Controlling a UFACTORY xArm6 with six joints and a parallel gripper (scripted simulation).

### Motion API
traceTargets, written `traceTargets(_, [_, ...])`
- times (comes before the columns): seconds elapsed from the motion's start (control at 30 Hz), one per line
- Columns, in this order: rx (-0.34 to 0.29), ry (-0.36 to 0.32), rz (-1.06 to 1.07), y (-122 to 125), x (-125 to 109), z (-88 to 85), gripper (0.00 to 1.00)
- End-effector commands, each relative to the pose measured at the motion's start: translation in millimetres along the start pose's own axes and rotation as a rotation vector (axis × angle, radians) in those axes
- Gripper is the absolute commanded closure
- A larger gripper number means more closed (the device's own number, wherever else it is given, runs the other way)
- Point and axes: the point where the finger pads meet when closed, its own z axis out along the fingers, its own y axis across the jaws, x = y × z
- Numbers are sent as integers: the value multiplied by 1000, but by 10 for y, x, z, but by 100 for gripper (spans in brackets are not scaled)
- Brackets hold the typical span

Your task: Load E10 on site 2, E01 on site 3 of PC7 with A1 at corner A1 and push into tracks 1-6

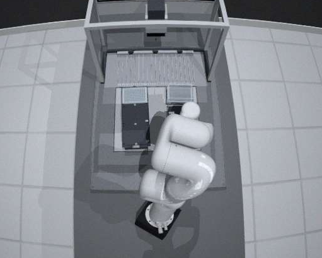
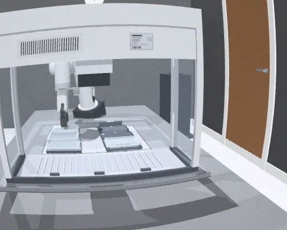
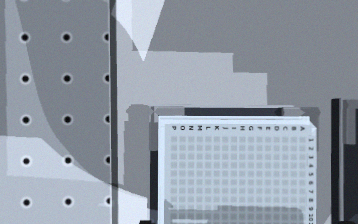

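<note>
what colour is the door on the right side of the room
Brown, with a white frame and a silver handle; the door shows best in the exterior view.

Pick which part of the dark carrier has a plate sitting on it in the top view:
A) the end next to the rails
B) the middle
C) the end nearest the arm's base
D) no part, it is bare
A. In the top view a pale well plate sits on the rail end of the dark carrier, next to the rails; the carrier's middle and near end show only dark surface.
</note>
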Motion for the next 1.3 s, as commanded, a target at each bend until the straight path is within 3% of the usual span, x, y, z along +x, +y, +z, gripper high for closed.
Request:
traceTargets(0.0, [-3,-1,0,12,-4,-2,0])
traceTargets(1.27, [-3,-1,0,12,-4,185,0])
